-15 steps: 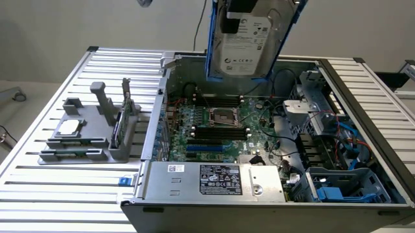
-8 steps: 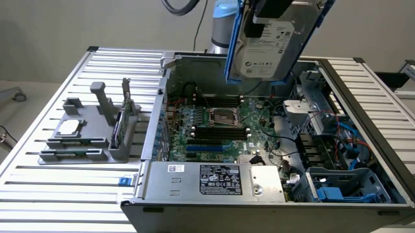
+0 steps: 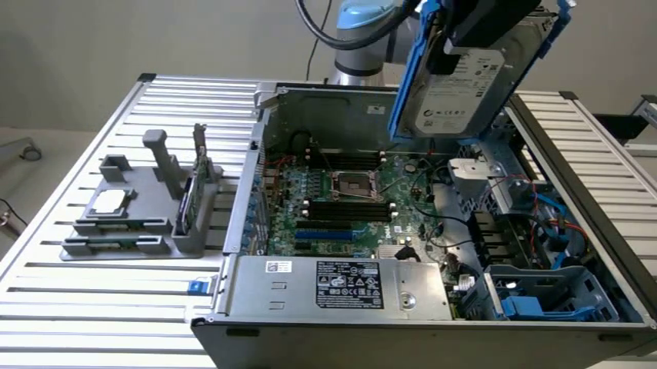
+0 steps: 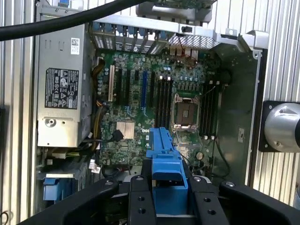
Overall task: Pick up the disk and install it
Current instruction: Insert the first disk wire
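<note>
Disk [image 3: 467, 73], a silver-grey hard drive with a white label in a blue plastic frame, hangs in the air above the far right part of an open computer case [image 3: 328, 100], as seen from the exterior view. It is tilted, with its label facing the camera and its lower edge just above the case's inner parts. It touches nothing below.

The gripper [image 4: 166, 199] holds it from above. In the wrist view, the two black fingers [image 4: 139, 201] are clamped on the disk's broad faces, one on each side.

Below lie the green motherboard [image 3: 349, 207] and its bare processor socket [image 3: 359, 184]. A grey power supply [image 3: 339, 284] sits at the near edge. An empty blue drive bay [image 3: 544, 296] sits in the near right corner, with loose blue, red and black cables [image 3: 544, 223] just beyond it.

Judged risks: the grip is on the disk's broad faces, so the heavy disk could tilt further or slip. A fall here would strike the motherboard. Coming down at this angle, a corner could snag the cables or hit the bay's wall rather than slide in.

On the exterior view's left, a grey stand [image 3: 134, 223] sits on the slatted table [image 3: 103, 307], well apart.
</note>
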You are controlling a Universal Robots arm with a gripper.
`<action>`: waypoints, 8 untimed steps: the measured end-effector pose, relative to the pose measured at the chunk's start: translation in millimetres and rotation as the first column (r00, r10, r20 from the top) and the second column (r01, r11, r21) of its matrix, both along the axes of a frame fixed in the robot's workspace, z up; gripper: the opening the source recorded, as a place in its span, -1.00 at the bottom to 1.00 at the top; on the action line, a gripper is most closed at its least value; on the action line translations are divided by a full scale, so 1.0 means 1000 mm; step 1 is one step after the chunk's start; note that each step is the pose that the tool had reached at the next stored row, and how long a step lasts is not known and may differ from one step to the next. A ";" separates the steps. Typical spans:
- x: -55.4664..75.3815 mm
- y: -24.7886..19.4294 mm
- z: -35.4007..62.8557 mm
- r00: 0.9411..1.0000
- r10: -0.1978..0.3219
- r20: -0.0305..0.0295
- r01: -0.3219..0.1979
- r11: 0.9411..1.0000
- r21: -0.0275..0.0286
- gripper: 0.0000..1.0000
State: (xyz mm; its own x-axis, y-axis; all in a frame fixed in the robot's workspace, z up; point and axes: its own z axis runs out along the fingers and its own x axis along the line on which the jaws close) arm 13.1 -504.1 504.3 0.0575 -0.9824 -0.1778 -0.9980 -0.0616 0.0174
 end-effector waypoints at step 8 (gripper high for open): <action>0.022 -0.0026 -0.0075 1.000 0.011 0.000 -0.011 1.000 -0.001 -0.36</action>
